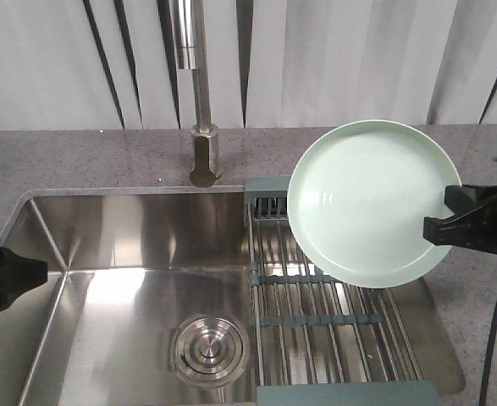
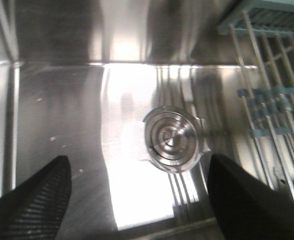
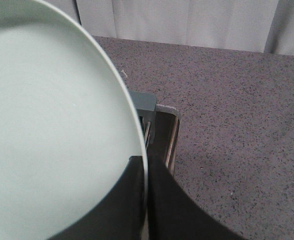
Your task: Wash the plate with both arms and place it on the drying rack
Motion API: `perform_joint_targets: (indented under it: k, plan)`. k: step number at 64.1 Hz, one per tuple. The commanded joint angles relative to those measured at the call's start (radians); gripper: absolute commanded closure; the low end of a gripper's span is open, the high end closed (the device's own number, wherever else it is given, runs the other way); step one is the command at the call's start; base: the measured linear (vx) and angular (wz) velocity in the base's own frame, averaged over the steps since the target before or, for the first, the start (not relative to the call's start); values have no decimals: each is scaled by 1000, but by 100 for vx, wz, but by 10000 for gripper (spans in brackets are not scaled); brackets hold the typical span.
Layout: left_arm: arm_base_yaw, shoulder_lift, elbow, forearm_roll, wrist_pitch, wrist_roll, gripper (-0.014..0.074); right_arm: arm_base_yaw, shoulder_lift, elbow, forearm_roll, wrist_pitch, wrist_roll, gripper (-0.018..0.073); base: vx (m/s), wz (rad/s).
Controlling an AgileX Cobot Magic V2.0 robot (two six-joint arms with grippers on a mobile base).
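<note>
The pale mint-green plate [image 1: 371, 199] is held up, tilted, above the drying rack [image 1: 324, 317] at the sink's right side. My right gripper [image 1: 451, 216] is shut on the plate's right rim; in the right wrist view the black fingers [image 3: 131, 200] pinch the rim of the plate [image 3: 51, 130]. My left gripper [image 1: 19, 272] hangs at the sink's left edge, open and empty. In the left wrist view its fingertips [image 2: 41, 195] stand wide apart above the sink floor, and the rack [image 2: 272, 95] shows at the right.
The steel sink [image 1: 113, 245] has a round drain [image 1: 210, 347], which also shows in the left wrist view [image 2: 173, 140]. A tall faucet [image 1: 201, 93] stands behind the sink. Speckled grey counter [image 1: 79, 156] surrounds it. A black cable [image 1: 495, 338] hangs at the right.
</note>
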Motion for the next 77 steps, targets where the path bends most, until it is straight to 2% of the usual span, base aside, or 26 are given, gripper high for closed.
perform_joint_targets:
  k: [1,9,26,40,43,55,77]
  plan:
    - [-7,29,-90,-192,34,220,62,-4,-20,-29,4,-67,-2,568,0,0]
    - [-7,94,-176,-329,121,339,62,-4,-20,-29,4,-67,-2,568,0,0]
    - [-7,258,-384,-500,273,550,62,-4,-20,-29,4,-67,-2,568,0,0]
    - [-7,466,-597,-654,520,702,62,-4,-20,-29,4,-67,-2,568,0,0]
    - [-7,503,-634,-687,559,718,62,-4,-20,-29,4,-67,-2,568,0,0]
    - [-7,630,-775,-773,559,730,62,-4,-20,-29,4,-67,-2,568,0,0]
    - [-24,827,-970,-828,559,728,62,-4,-20,-29,4,-67,-2,568,0,0]
